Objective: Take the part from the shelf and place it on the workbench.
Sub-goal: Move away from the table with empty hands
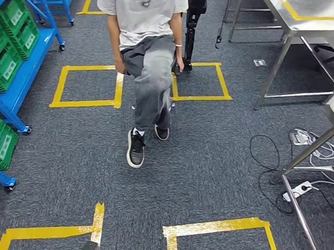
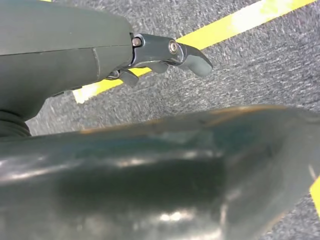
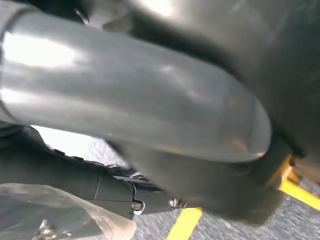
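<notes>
The blue shelf stands far left and the steel workbench far right, a person between them. The right hand seems to hold a clear-bagged part, so placing remains. The left hand holds nothing, its fingers extended.

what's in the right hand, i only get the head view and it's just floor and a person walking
observer: The right wrist view shows clear plastic lying against the right hand. I cannot tell whether the fingers grip it.
operator: ok and the left hand
observer: The left hand has a finger stretched out over grey carpet, with nothing against it.
operator: what's past that finger
observer: A yellow tape line runs across the carpet just beyond it.
</notes>
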Motion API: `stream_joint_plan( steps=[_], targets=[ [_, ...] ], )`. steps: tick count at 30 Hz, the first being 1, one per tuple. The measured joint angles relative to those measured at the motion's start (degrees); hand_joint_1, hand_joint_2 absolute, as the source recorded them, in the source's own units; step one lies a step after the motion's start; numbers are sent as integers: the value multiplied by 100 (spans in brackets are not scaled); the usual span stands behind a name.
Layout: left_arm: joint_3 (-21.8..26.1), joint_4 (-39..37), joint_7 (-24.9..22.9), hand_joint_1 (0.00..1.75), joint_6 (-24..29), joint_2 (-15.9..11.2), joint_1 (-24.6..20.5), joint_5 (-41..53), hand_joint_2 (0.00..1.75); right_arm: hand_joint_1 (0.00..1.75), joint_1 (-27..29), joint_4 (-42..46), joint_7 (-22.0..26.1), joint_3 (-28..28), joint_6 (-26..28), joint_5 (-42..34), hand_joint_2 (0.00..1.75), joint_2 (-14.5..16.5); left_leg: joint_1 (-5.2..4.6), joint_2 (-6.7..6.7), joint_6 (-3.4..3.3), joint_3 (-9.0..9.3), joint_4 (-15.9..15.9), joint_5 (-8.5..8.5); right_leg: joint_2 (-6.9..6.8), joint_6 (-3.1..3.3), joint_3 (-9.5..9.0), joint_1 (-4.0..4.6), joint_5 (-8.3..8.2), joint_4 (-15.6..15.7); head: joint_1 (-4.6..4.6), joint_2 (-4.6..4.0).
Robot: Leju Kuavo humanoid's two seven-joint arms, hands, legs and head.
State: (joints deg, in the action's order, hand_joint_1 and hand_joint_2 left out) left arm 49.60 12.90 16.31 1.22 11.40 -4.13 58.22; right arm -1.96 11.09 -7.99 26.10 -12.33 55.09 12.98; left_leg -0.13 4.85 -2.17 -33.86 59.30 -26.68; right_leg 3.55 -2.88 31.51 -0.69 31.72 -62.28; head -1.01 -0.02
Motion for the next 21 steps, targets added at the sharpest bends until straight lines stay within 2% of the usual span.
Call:
stream_joint_plan(
  steps=[1, 2, 4, 5, 6, 8, 10, 11, 12, 13, 15, 17, 19, 20, 21],
  targets=[
    [-3, 0, -4, 0, -2, 1, -11, 13, 0, 0, -1, -1, -3, 0, -13, -3, 0, 0, -1, 71, 37, -40, 36, 1, 124, 11, -76, -27, -46, 206, -1, 0],
    [-4, -1, -10, 0, 1, 0, -17, 22, 0, 0, -4, -2, 9, 0, -17, 0, 0, 0, -3, 135, 71, -82, 59, 11, 194, 42, -110, -31, -20, 286, -1, 0],
    [-7, -4, -28, 0, 10, 2, -6, 32, 0, 0, -3, 2, 37, 0, -11, 11, 0, 0, 13, 233, 130, -135, 67, 42, 94, 140, -143, -18, -23, 317, -8, 1],
    [-8, -5, -40, 0, 14, 5, 1, 35, 0, 0, 3, 2, 47, 0, -11, 9, 0, -1, 11, 180, 154, -160, 108, 17, 27, 170, -157, -18, -33, 325, -22, 1],
    [-8, -7, -50, 0, 16, 8, -2, 37, 0, 0, 14, 2, 49, 0, -15, -2, 0, -1, 7, 64, 178, -221, 238, -62, -53, 201, -168, -19, -39, 336, -43, 1],
    [-10, -7, -62, 0, 5, 17, -38, 41, 0, 0, 34, 1, 45, 1, -43, -36, 0, -10, -2, -255, 217, -487, 815, -373, -233, 246, -187, 1, -30, 345, -82, 0],
    [-11, -7, -68, 0, -13, 22, -72, 42, 0, 0, 47, 2, 48, 3, -72, -39, 0, -27, 10, -389, 231, -804, 1492, -640, -415, 278, -195, 33, -8, 344, -86, 0],
    [-12, -7, -70, 0, -19, 23, -75, 42, 0, 0, 52, 2, 58, 4, -73, -24, 0, -33, 13, -408, 223, -865, 1631, -641, -495, 288, -204, 44, 6, 344, -87, 0],
    [-12, -7, -72, 0, -14, 23, -73, 41, 0, 0, 58, 3, 73, 4, -67, -6, 0, -37, 12, -419, 206, -825, 1564, -539, -569, 293, -219, 55, 23, 344, -88, 0],
    [-12, -7, -73, 0, -9, 23, -71, 40, 0, 0, 65, 3, 88, 4, -56, 12, 0, -38, 4, -450, 177, -684, 1292, -350, -639, 295, -246, 65, 44, 344, -87, 0],
    [-11, -7, -73, 0, 3, 23, -81, 40, 0, 0, 87, 3, 104, 4, -41, 23, 0, -38, -57, -665, 101, -312, 580, -59, -761, 282, -289, 90, 99, 351, -87, 0],
    [-13, -7, -73, 0, 13, 24, -105, 40, 0, 0, 106, 3, 108, 4, -40, 17, 0, -40, -123, -842, 42, -119, 191, -38, -873, 252, -311, 121, 140, 367, -87, 0],
    [-14, -7, -73, 0, 19, 21, -102, 40, 0, 0, 107, 4, 107, 5, -40, 17, 0, -43, -130, -777, 10, -97, 105, -68, -973, 216, -358, 139, 158, 398, -83, 0],
    [-13, -7, -73, 0, 20, 21, -87, 39, 0, 0, 105, 6, 109, 5, -39, 27, 0, -47, -115, -718, -6, -81, 66, -56, -929, 194, -364, 138, 183, 389, -75, 0],
    [-13, -7, -74, 0, 18, 20, -81, 39, 0, 0, 101, 8, 116, 5, -37, 37, 0, -50, -94, -668, -31, -62, 30, -42, -812, 172, -331, 133, 244, 303, -68, 1]
  ],
)
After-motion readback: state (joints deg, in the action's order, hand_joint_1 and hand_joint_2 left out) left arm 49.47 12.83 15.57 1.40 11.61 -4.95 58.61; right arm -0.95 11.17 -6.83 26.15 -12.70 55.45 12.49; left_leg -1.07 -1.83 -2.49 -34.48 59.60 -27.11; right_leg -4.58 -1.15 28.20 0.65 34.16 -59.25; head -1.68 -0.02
